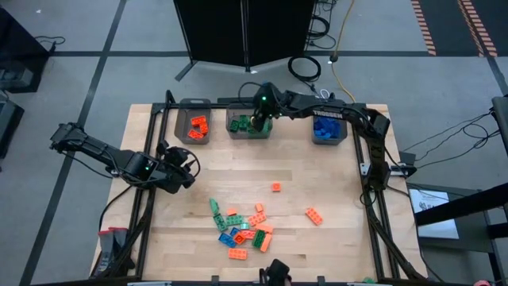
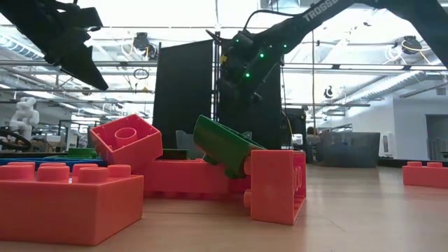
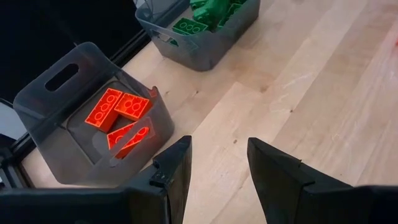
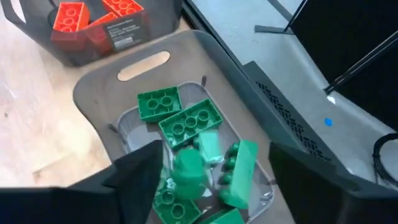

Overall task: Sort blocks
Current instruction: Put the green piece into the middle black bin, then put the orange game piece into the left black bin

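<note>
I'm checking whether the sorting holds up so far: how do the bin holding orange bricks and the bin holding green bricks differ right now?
The orange-brick bin holds only a few bricks lying flat; the green-brick bin holds a fuller, jumbled heap. The right gripper hangs open over the green-brick bin; nothing hangs over the orange-brick bin, with the left gripper open over bare table nearby. Both are grey translucent bins with handle slots.

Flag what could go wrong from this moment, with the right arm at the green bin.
1. The right gripper is open low over the green bin; a green brick is dropping from its fingers, so it could bounce off the heap or the bin wall.
2. The left gripper, open and empty, hovers close to the orange bin; a sideways move might nudge it.
3. The unsorted pile has bricks overlapping, so a pick could grab two colours.
</note>
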